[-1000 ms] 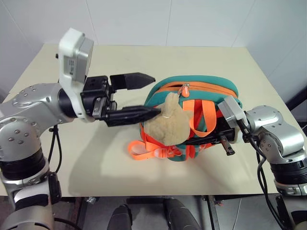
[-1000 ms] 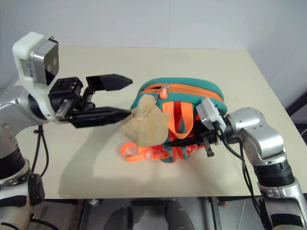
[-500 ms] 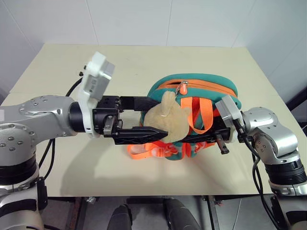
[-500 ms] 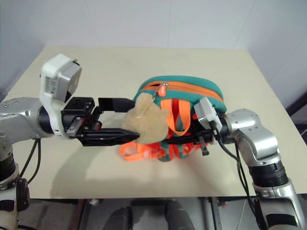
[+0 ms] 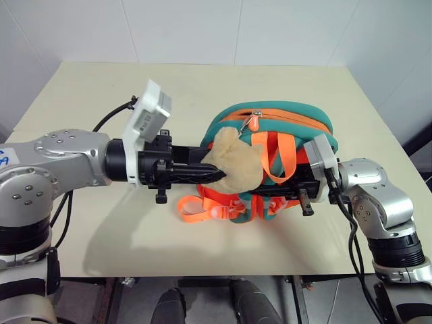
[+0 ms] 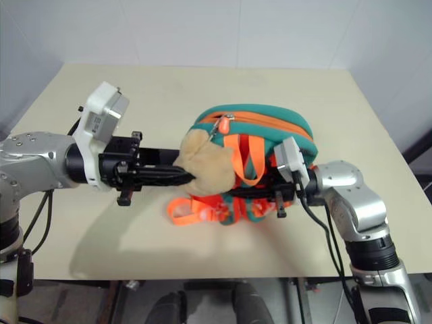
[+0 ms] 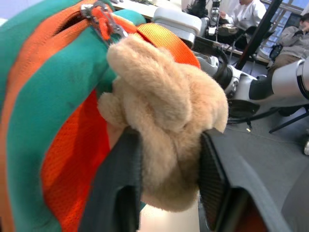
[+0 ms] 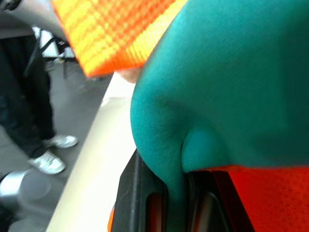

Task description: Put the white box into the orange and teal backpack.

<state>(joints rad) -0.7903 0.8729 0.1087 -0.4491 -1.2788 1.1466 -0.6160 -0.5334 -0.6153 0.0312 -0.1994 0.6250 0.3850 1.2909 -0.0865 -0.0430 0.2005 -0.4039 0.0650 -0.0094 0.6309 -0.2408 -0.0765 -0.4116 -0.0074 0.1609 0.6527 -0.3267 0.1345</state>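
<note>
L gripper point(image 7: 169, 159): my two black fingers point(image 7: 118, 188) clamped on the tan plush animal point(image 5: 236, 165), one each side of it, squeezing the fur. Plush hangs on the front of the orange and teal backpack point(image 5: 297, 125), on the side toward my L arm. L arm comes in roughly level, pointing at the pack.

R gripper point(image 8: 176, 198): fingers pinched tight on a fold of teal fabric at the pack's edge, orange panel just beside the pinch. From the head cam my R gripper point(image 5: 287, 191) sits low against the pack's side nearest my R arm, opposite the plush. So I've got the pack from both sides.

Backpack: standing on the beige table point(image 5: 101, 88), about mid-table, slightly toward my R. Teal rim arcs over the top, orange zipper band just under it, orange zipper pull point(image 5: 257, 123) at the top end nearest the plush. Can't tell if zip is open. Orange straps point(image 5: 277, 158) run down the front between plush and my R gripper; more orange webbing point(image 5: 202, 209) spills onto the table at the pack's base, below the plush.

White box: can't tell where.

Past the table, wrist cams catch people: seated ones point(image 7: 241, 14) behind the pack, and legs w/ white shoes point(image 8: 50, 152) standing off the table edge.
</note>
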